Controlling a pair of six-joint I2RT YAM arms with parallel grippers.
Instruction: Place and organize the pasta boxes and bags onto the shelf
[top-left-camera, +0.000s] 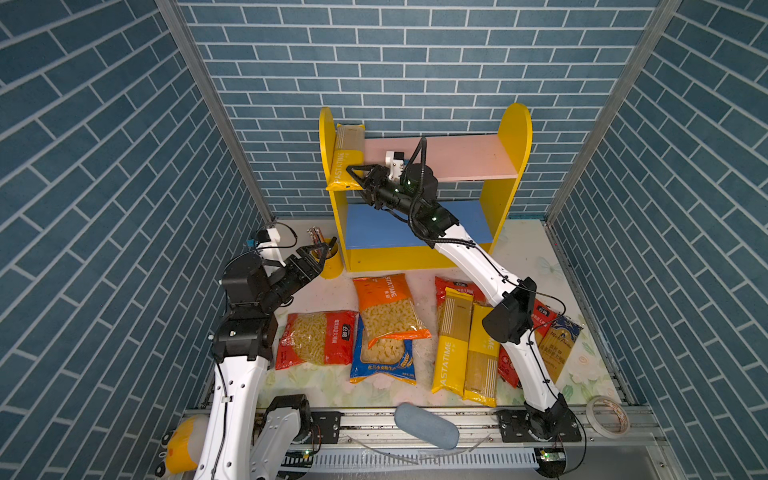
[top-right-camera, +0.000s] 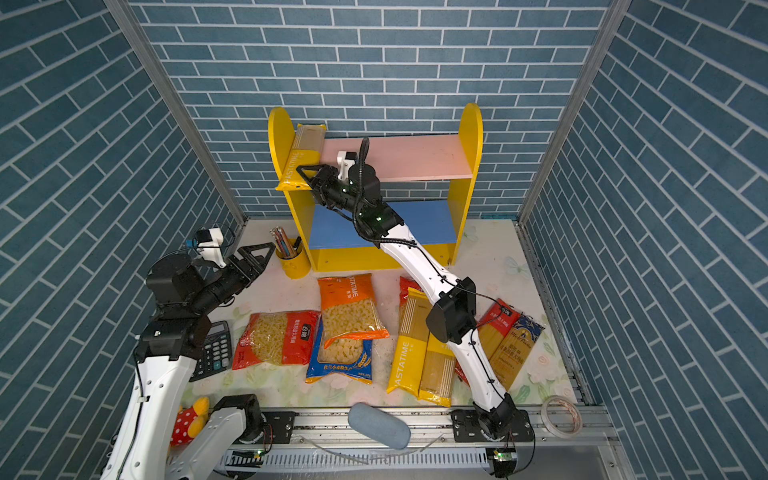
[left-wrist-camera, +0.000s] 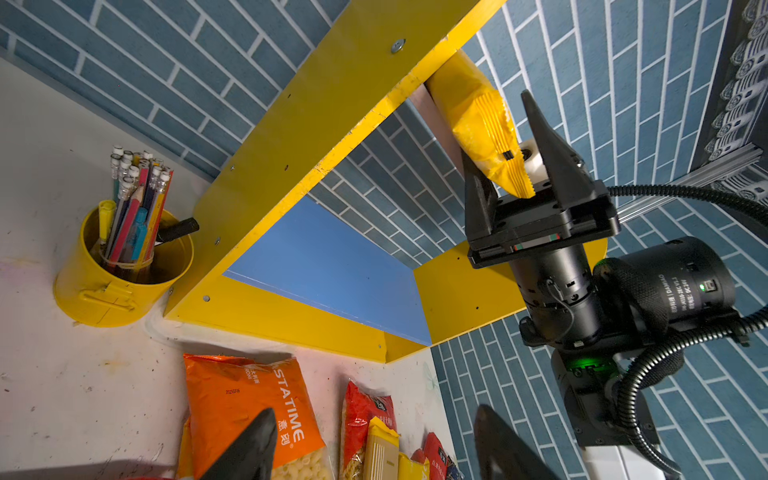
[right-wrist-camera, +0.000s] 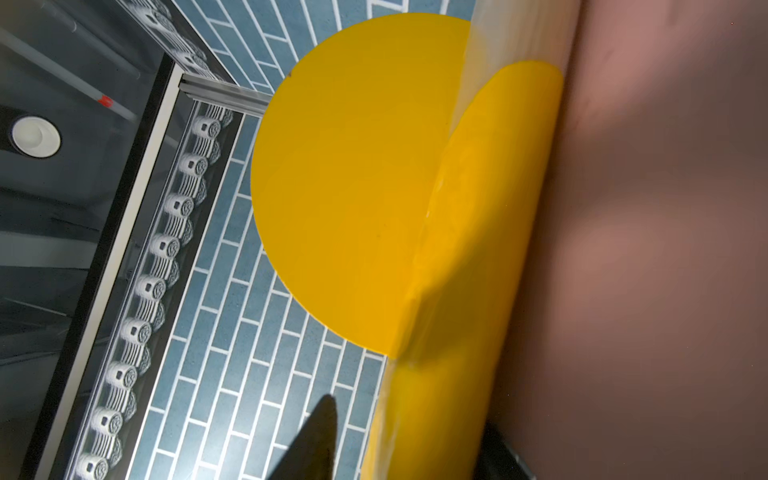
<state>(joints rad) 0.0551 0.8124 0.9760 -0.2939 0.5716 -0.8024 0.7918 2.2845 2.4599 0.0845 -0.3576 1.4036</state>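
R claw (left-wrist-camera: 494, 129): we find jaws parted astride lower end of yellow pasta pack (top-left-camera: 347, 149), not pinching | pack: on pink board (top-left-camera: 457, 156), leans on frame-left panel of shelf (top-left-camera: 326, 124), upper centre | L claw (top-left-camera: 316, 254): released, empty, by pencil cup (top-left-camera: 332, 266)

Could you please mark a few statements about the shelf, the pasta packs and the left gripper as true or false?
A yellow spaghetti pack rests on the pink upper board. True.
The blue lower board holds two bags. False: no pack lies on it.
The orange macaroni bag partly covers the blue macaroni bag. True.
The left gripper grips the pencil cup. False: it is open near the cup, holding nothing.
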